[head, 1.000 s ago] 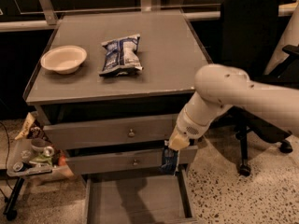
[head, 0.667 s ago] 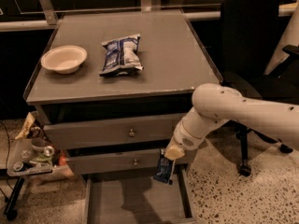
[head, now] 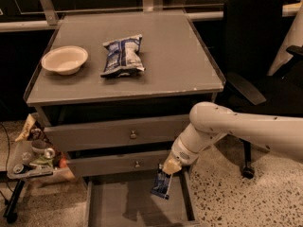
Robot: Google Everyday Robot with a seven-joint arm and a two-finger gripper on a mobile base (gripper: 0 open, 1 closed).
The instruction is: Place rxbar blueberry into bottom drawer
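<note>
The tool [head: 167, 170] pinches the bar [head: 161, 184] by its top end, and the bar hangs just under it. Both are over the open drawer [head: 124, 205], near its right wall.

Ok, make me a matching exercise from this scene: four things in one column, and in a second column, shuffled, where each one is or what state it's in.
Things:
1. bowl
2. chip bag
3. rxbar blueberry
4. bottom drawer

Places or states:
A. pulled out and open
B. hanging from the pincer, which is above the open drawer's right side
C. left part of the cabinet top
D. middle of the cabinet top

Pairs: 1-C, 2-D, 3-B, 4-A.
</note>
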